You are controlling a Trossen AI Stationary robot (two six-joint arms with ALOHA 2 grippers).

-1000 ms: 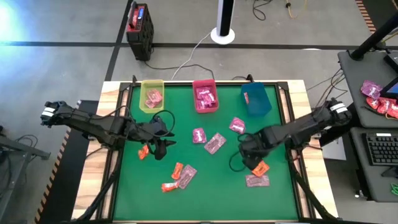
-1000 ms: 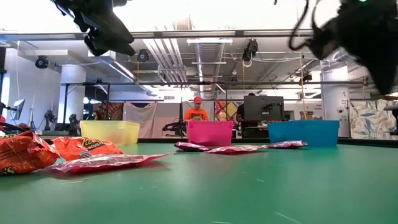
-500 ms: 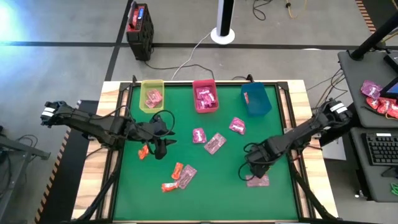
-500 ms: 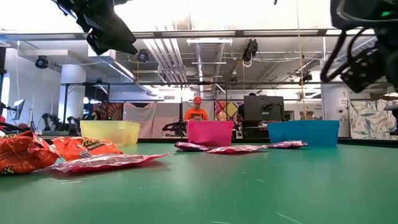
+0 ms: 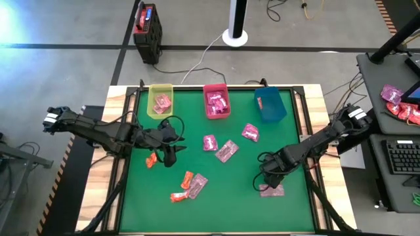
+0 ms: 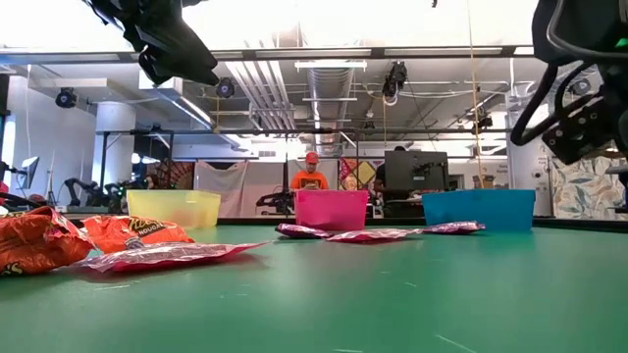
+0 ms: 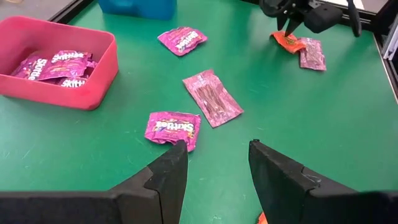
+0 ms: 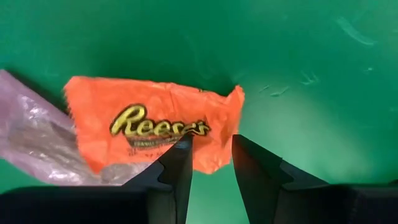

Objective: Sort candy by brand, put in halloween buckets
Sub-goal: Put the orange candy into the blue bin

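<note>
On the green surface [image 5: 216, 210] three bins stand in a row along the 12 o'clock edge: a yellow bin [image 5: 161, 100] toward 11 o'clock with a pink packet inside, a pink bin [image 5: 216, 101] at 12 o'clock holding several Skittles packets [image 7: 59, 65], and a blue bin [image 5: 270, 105] toward 1 o'clock; loose candy lies near the centre, namely a magenta packet [image 5: 210, 142], a paler pink packet [image 5: 226, 150] just beside it toward 4 o'clock, and another magenta packet [image 5: 250, 132] toward 2 o'clock.

The right tool [image 5: 270, 178] is low over the surface at about 4 o'clock from centre; its fingers are a little apart and grip nothing; in the right wrist view they stand right over an orange Reese's packet [image 8: 155, 130], which lies flat with one end overlapping a pale pink packet [image 8: 37, 140]; that pale packet [image 5: 272, 191] also shows in the high view, just toward 6 o'clock of the tool.

The left tool [image 5: 172, 154] hangs above the surface at about 9 o'clock from centre; its fingers are parted and empty; an orange packet [image 5: 151, 160] lies close by it toward 8 o'clock; toward 6 o'clock sit two more orange packets [image 5: 187, 179] and a pale pink one [image 5: 198, 185], touching or nearly so.
</note>
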